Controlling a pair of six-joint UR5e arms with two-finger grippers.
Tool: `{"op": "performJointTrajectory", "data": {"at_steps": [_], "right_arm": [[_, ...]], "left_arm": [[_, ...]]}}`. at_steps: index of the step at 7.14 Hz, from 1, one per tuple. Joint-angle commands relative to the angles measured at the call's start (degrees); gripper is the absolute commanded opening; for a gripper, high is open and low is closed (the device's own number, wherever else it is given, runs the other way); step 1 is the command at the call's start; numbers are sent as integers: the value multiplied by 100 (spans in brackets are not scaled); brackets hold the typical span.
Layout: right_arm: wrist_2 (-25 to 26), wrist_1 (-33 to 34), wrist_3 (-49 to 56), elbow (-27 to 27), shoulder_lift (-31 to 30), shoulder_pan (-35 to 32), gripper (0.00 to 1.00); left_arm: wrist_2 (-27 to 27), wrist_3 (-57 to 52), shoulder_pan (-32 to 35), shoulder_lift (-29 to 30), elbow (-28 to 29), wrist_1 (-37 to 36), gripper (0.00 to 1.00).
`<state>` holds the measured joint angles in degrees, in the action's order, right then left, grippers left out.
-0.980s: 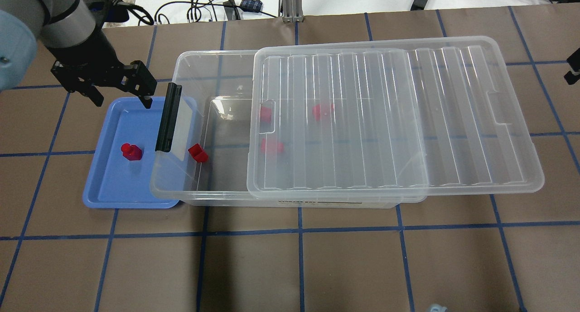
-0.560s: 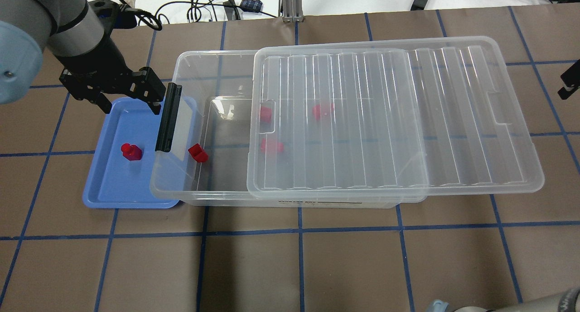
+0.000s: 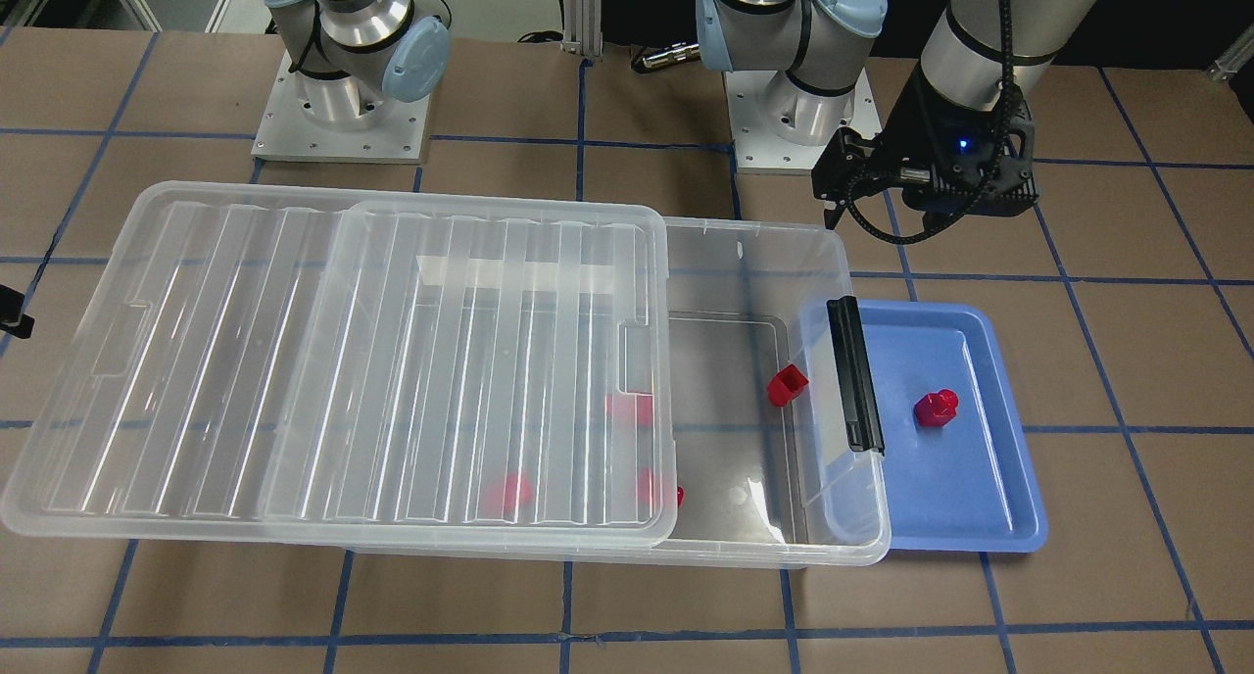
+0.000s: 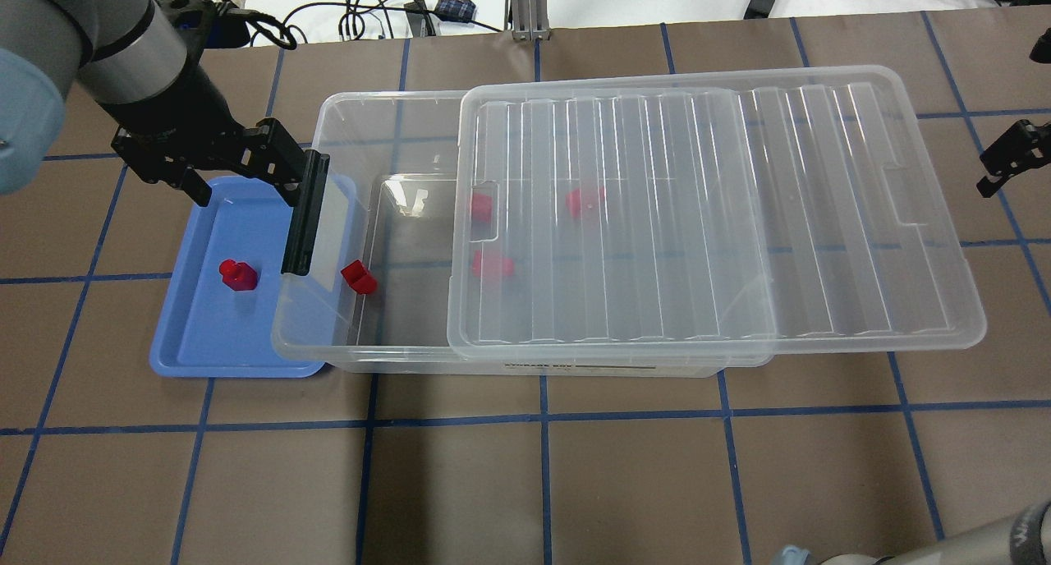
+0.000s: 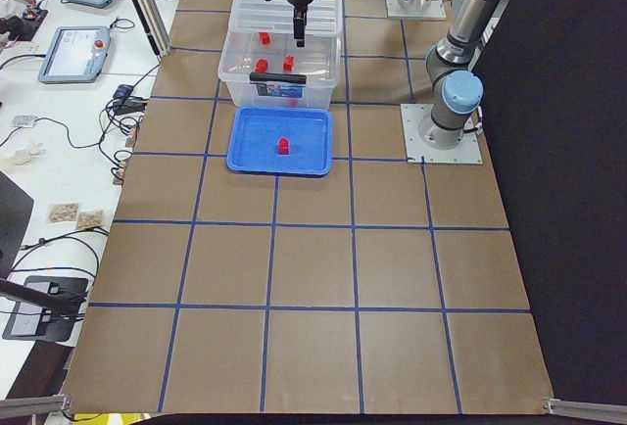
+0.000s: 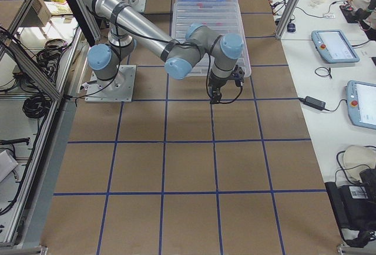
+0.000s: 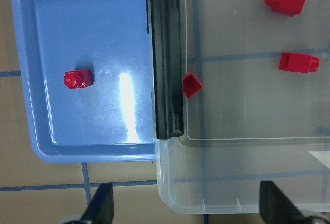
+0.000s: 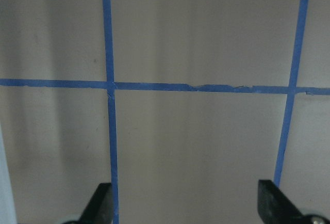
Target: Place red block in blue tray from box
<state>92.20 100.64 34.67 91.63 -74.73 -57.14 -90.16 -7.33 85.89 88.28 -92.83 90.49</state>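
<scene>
You can see the red block [image 4: 238, 274] sitting in the blue tray [image 4: 197, 339]. The left claw [image 4: 244, 190] and the right claw [image 8: 185, 207] both hang wide apart, holding nothing.

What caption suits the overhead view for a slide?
A red block sits in the blue tray; open left tool hovers by the box.

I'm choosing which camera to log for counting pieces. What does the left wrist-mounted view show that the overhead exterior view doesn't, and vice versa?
Only the left wrist view: two red pieces in the box shown sharply, unblurred. Only the overhead view: the ribbed lid slid aside, a third red piece blurred beneath it, the left gripper from outside with jaws open, and part of the right gripper at the edge. Both: the red block in the blue tray, the black latch bar, and the red hollow piece near it.
</scene>
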Motion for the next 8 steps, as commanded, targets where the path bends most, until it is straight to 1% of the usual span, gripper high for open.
{"op": "performJointTrajectory", "data": {"at_steps": [1, 3, 7, 8], "right_arm": [[26, 166, -170, 119, -6, -296, 100], [35, 166, -258, 119, -6, -534, 100], [26, 184, -364, 127, -41, -797, 100], [26, 184, -530, 136, -59, -860, 100]], "left_arm": [[-81, -40, 15, -3, -6, 12, 100], [-98, -40, 6, -12, -24, 65, 100], [-125, -40, -55, -21, -24, 74, 100], [-125, -40, -64, -30, -15, 74, 100]]}}
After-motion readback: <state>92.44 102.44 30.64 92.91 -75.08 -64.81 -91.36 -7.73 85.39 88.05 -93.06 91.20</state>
